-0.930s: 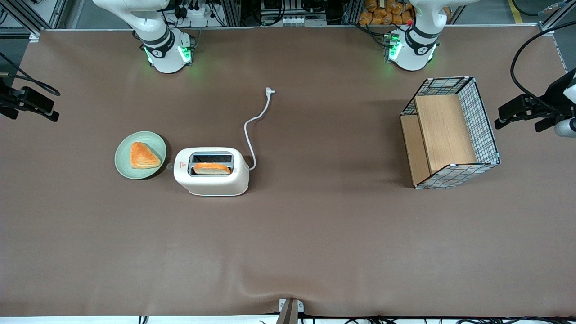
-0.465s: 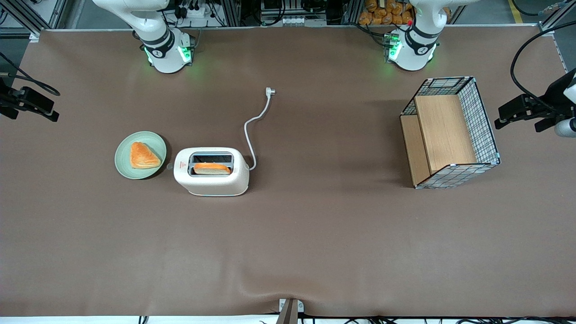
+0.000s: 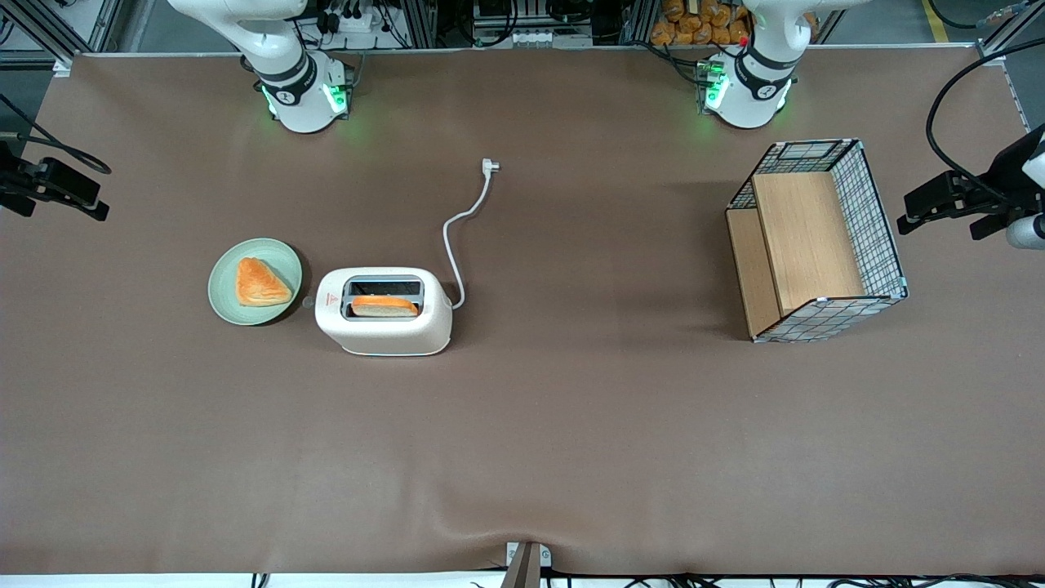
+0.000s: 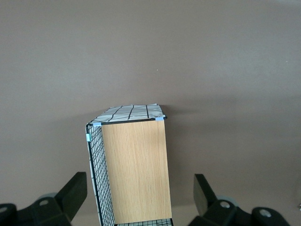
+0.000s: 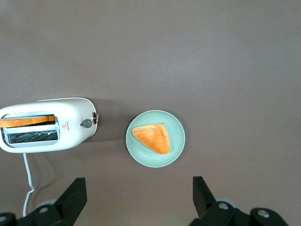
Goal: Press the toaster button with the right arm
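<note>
Toaster lying crosswise on the brown table, gripper held high above it with fingers spread and holding nothing.

The toaster (image 3: 384, 311) sits toward the working arm's end of the table, its long axis running along the table's length. Its narrow end with the toaster button (image 5: 87, 123) faces the green plate (image 3: 255, 281), which lies just beside that end and carries a triangular pastry (image 3: 261, 282). A slice of toast (image 3: 384, 305) stands in the toaster slot nearer the front camera; the other slot looks empty. The cord (image 3: 462, 224) trails from the toaster's other end. The gripper (image 5: 139, 200) hangs well above the toaster and plate. A wire-and-wood basket (image 3: 816, 239) sits well apart from the toaster, toward the parked arm's end.
</note>
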{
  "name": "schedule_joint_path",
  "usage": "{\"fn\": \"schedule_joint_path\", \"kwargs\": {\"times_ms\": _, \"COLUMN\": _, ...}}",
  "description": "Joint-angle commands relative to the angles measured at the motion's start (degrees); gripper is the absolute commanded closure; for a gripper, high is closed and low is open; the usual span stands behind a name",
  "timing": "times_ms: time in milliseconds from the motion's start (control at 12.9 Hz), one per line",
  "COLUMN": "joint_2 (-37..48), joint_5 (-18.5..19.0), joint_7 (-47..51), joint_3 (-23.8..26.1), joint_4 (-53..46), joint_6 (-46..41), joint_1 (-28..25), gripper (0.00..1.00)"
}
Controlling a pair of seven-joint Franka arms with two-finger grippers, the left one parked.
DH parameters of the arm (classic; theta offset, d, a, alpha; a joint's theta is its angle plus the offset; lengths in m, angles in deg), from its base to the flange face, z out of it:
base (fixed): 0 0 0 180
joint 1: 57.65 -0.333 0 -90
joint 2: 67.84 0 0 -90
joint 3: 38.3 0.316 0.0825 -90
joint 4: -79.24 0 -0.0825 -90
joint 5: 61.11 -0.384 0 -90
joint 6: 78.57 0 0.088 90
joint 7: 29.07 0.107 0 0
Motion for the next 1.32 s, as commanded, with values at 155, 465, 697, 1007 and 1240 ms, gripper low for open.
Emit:
{"fn": "schedule_joint_path", "kwargs": {"times_ms": 155, "joint_2": -1.2, "joint_5": 0.7, "joint_7": -0.5, "joint_3": 0.8, "joint_4": -1.2, "joint_6": -0.9, "joint_1": 0.2, "gripper": 0.00}}
{"fn": "schedule_joint_path", "kwargs": {"times_ms": 465, "joint_2": -2.1, "joint_5": 0.7, "joint_7": -0.1, "joint_3": 0.8, "joint_4": -0.9, "joint_6": -3.1, "joint_1": -0.9, "gripper": 0.00}}
{"fn": "schedule_joint_path", "kwargs": {"times_ms": 697, "joint_2": -2.2, "joint_5": -0.3, "joint_7": -0.7, "joint_3": 0.9, "joint_4": 0.1, "joint_6": -4.2, "joint_1": -1.1, "gripper": 0.00}}
{"fn": "schedule_joint_path", "kwargs": {"times_ms": 1007, "joint_2": -2.1, "joint_5": -5.4, "joint_7": -0.4, "joint_3": 0.7, "joint_4": 2.7, "joint_6": -6.6, "joint_1": -0.8, "gripper": 0.66}}
{"fn": "schedule_joint_path", "kwargs": {"times_ms": 1240, "joint_2": -2.1, "joint_5": -7.8, "joint_7": 0.0, "joint_3": 0.7, "joint_4": 5.2, "joint_6": -7.6, "joint_1": -1.1, "gripper": 1.00}}
